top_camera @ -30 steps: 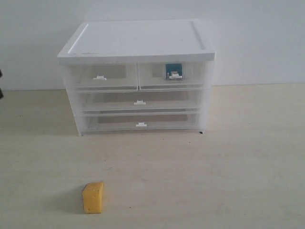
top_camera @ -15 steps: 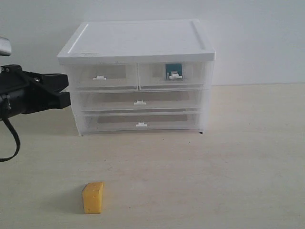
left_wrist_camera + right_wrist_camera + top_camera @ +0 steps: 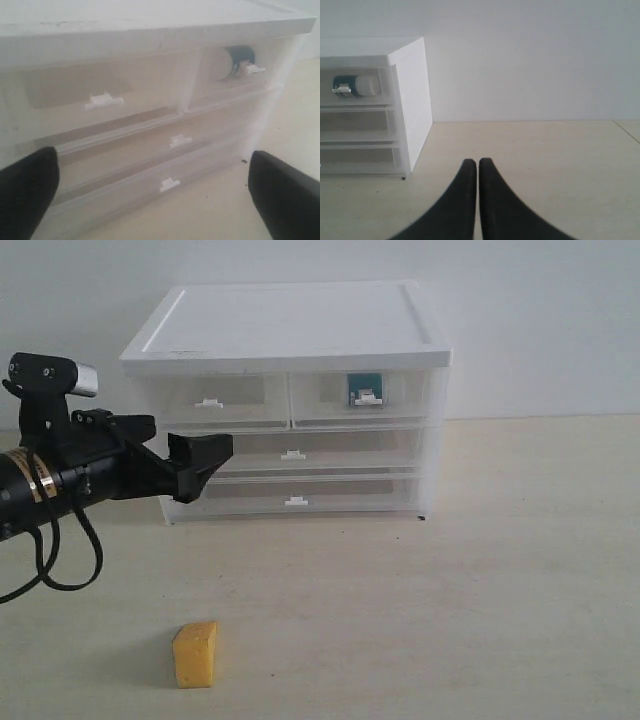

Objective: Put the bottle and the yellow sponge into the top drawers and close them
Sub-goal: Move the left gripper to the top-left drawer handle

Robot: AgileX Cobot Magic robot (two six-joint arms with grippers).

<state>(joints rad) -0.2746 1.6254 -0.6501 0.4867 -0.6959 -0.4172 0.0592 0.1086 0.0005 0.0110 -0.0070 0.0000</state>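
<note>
The yellow sponge (image 3: pixel 196 654) lies on the table near the front left, apart from both grippers. The bottle (image 3: pixel 366 390) lies on its side inside the right top drawer (image 3: pixel 395 398), which is pushed in; its white cap shows in the right wrist view (image 3: pixel 366 84). The left top drawer (image 3: pixel 215 400) is also pushed in and holds nothing I can see. My left gripper (image 3: pixel 185 445) hangs open in front of the cabinet's left side, level with the full-width drawers, nothing between its fingers (image 3: pixel 30 185). My right gripper (image 3: pixel 478 163) is shut and empty, off to the cabinet's right.
The white-topped cabinet (image 3: pixel 290 325) stands at the back against a pale wall. Below the top drawers sit two full-width drawers (image 3: pixel 292 455), both pushed in. Bare tabletop (image 3: pixel 450 600) stretches in front and to the right. A cable (image 3: pixel 60 580) loops under the left arm.
The left arm has come in from the left edge and moved right, its open gripper now in front of the cabinet's left side. Sponge, bottle and drawers have not moved.
</note>
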